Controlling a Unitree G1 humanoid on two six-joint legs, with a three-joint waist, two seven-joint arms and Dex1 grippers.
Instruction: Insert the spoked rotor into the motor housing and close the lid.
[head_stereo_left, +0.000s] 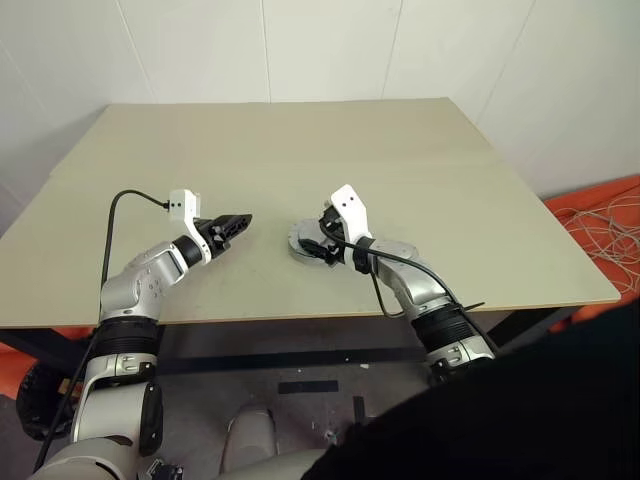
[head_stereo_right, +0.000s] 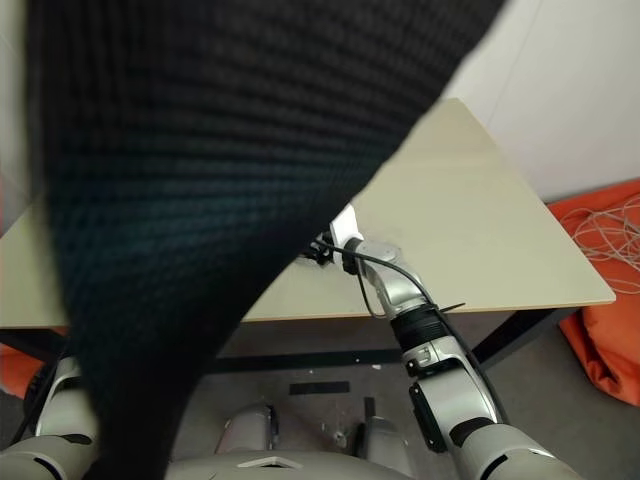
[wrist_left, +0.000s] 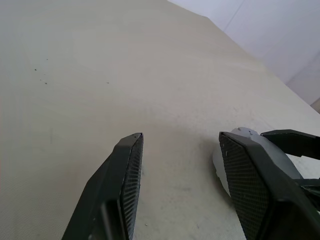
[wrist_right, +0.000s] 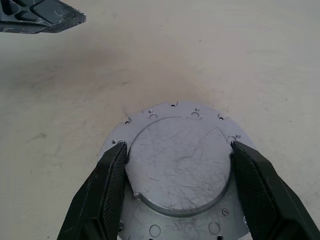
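Note:
The lid (wrist_right: 177, 170), a round silver disc with a raised centre and a holed flange, lies flat on the tan table (head_stereo_left: 300, 140), near its front edge (head_stereo_left: 300, 243). My right gripper (wrist_right: 177, 145) reaches over it from the right. Its two black fingers (wrist_right: 107, 185) press against opposite sides of the raised centre. My left gripper (head_stereo_left: 240, 222) hovers open a short way to the lid's left, pointing toward it, with nothing between its fingers (wrist_left: 125, 170). The spoked rotor and the motor housing are hidden.
The table's front edge runs just below both grippers. Orange material and loose white cables (head_stereo_left: 600, 225) lie on the floor past the right edge. A white wall stands behind. A dark fabric (head_stereo_right: 200, 200) close to the camera covers much of the right eye view.

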